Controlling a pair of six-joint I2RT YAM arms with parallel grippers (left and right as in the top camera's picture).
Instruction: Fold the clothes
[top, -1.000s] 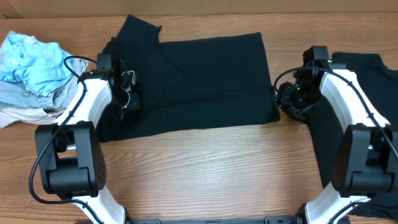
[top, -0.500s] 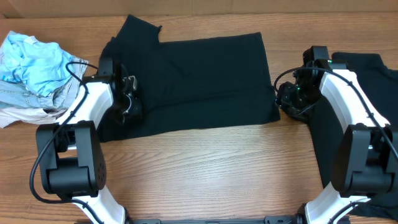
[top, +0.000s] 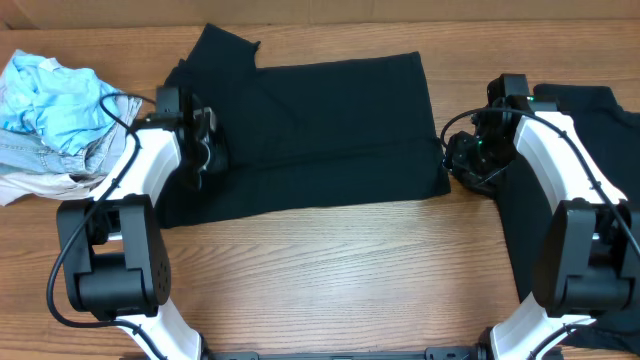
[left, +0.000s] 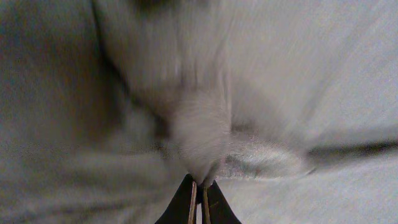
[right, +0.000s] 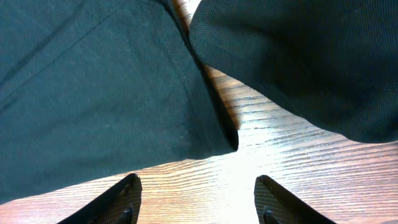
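A black T-shirt (top: 330, 130) lies spread flat across the middle of the table. My left gripper (top: 208, 150) sits over its left part, near the sleeve. In the left wrist view that gripper (left: 199, 185) is shut, and a small ridge of the shirt's fabric (left: 200, 134), washed out to grey, is pinched at its tips. My right gripper (top: 462, 165) hovers at the shirt's right front corner. It stands open over bare wood (right: 198, 186), with the shirt's corner (right: 93, 93) just beyond the fingertips. A second black T-shirt (top: 600, 110) lies at the far right (right: 311, 56).
A heap of light blue and pale clothes (top: 50, 105) sits at the far left. The wooden table (top: 330, 270) shows bare wood in front of the spread shirt. Both arm bases stand at the front edge.
My left gripper opened a little, then shut on the shirt fabric and shifted slightly toward the far side. The right arm has not moved.
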